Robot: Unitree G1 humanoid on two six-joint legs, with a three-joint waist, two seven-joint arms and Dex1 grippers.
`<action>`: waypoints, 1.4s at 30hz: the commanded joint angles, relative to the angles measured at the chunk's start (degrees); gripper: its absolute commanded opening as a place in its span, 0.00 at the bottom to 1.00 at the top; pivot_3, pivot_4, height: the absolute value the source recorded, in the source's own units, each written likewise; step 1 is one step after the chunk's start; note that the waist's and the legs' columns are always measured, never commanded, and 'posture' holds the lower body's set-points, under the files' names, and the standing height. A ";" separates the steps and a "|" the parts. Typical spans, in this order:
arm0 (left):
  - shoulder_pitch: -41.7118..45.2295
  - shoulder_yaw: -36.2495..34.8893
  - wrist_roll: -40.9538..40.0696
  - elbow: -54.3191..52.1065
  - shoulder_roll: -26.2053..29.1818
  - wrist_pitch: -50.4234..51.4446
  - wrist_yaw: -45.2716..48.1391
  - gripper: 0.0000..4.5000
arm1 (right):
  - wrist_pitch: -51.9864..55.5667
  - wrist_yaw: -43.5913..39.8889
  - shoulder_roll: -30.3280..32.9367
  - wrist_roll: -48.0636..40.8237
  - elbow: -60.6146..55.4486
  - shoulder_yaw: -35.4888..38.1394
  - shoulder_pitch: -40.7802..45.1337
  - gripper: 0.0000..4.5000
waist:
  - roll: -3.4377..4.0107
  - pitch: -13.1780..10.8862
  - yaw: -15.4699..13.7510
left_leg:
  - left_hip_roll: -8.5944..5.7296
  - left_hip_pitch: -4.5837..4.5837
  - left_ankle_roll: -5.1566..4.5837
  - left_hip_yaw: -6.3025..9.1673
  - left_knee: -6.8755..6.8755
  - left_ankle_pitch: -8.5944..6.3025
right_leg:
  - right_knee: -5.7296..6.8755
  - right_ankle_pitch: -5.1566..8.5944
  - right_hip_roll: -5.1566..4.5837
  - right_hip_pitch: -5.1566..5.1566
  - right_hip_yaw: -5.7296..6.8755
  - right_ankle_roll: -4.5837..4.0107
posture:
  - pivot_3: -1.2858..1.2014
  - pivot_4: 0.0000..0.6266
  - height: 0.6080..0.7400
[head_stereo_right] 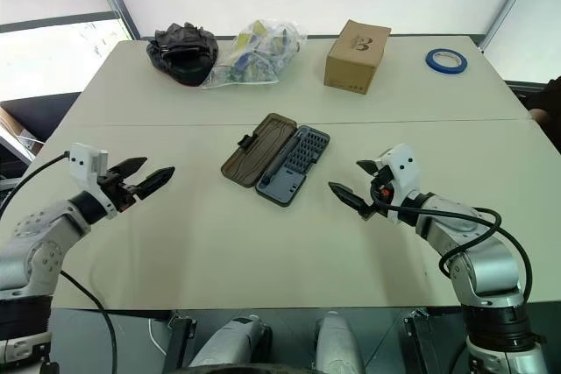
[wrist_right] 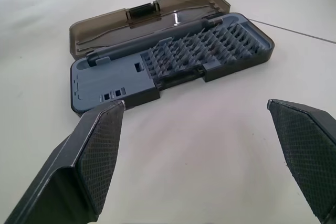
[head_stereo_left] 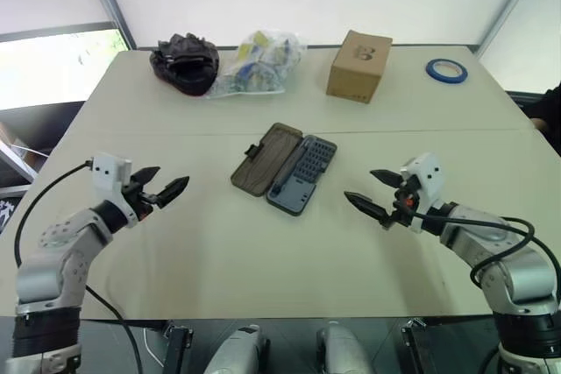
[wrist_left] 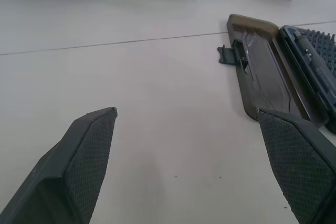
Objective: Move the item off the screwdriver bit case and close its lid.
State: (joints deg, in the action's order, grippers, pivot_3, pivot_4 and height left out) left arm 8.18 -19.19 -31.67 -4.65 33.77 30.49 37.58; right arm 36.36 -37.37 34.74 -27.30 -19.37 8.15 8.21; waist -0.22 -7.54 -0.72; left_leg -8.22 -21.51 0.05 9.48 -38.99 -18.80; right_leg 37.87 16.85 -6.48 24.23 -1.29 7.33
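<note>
Head views: The screwdriver bit case (head_stereo_left: 301, 174) lies open at the centre of the beige table (head_stereo_left: 219, 251), its dark grey-blue tray flat on the surface. The lid (head_stereo_left: 266, 158), smoky brown and translucent, lies flat beside the tray on its 9 o'clock side, hinged along the shared long edge, with the small black latch tab on its outer edge. Nothing rests on tray or lid. The left gripper (head_stereo_left: 166, 186) hovers at 9 o'clock from the case, well apart from it, fingers spread wide, holding nothing. The right gripper (head_stereo_left: 375, 192) hovers at 3 o'clock from the case, near it but clear of it, fingers likewise spread and empty. Along the far edge, from 11 to 1 o'clock, stand a crumpled black item (head_stereo_left: 184, 62), a clear plastic bag (head_stereo_left: 256, 62) of mixed contents, a cardboard box (head_stereo_left: 358, 66) and a roll of blue tape (head_stereo_left: 446, 70).

Left wrist view: both black fingers (wrist_left: 79, 166) stand wide apart over bare table. The open lid lies beyond them with the tray behind it.

Right wrist view: the two fingers (wrist_right: 89, 166) are spread wide, nothing between them. The tray faces the gripper, rows of bits and a long slim driver handle (wrist_right: 157, 39) seated in it, lid open flat behind.
</note>
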 commanded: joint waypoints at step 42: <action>44.96 27.00 31.19 67.85 -10.93 -25.34 10.78 0.68 | 3.30 3.98 -5.10 -2.16 -7.78 -8.86 6.51 1.00 | -0.30 -0.14 1.41 | -0.05 -0.25 0.00 0.08 -0.15 0.00 | 0.19 -0.01 -0.10 0.26 0.31 0.02 | 0.52 0.24 1.00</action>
State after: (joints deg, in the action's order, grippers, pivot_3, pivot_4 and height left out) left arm 54.47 7.17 -3.06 60.10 21.89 4.11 48.86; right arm 40.55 -34.12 30.20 -29.37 -24.57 -2.42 14.87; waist -0.51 -7.68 0.68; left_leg -8.27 -21.73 0.06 9.56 -39.14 -18.79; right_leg 38.06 16.84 -6.58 24.46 -0.99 7.35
